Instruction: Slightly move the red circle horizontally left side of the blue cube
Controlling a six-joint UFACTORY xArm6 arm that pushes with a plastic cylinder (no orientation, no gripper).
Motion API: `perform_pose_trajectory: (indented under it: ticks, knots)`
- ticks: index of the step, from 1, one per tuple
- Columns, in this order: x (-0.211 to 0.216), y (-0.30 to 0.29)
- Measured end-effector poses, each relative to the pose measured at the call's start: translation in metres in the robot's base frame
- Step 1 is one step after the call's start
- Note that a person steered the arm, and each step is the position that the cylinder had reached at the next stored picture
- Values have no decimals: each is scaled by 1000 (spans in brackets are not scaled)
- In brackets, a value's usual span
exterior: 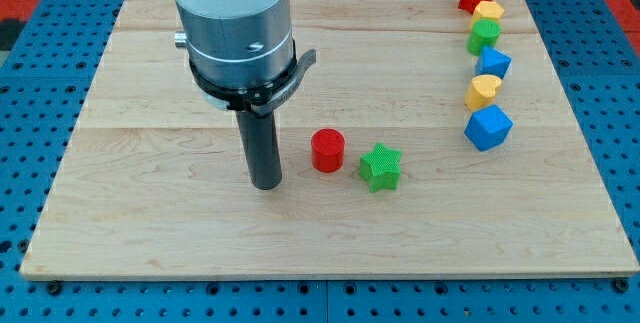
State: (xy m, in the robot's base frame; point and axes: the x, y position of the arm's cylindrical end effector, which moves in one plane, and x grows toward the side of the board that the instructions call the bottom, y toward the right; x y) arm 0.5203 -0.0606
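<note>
Tip (266,185) without any gripper stands just left of red circle (327,150), blue cube (488,127) far right

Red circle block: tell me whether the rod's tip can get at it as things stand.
Probably yes. My tip stands just to the view's left of the red circle block, with bare wooden board between them. The green star block sits on its far side, out of the way.

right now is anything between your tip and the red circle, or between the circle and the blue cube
Nothing lies between my tip and the red circle; bare board separates them. Toward the blue cube, the green star sits just right of the circle, slightly below the straight line.
</note>
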Motion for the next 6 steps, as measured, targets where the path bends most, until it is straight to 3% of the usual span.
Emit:
perform_pose_trajectory:
  ticks: [3,6]
  knots:
    - [0,42]
    - [-27,85]
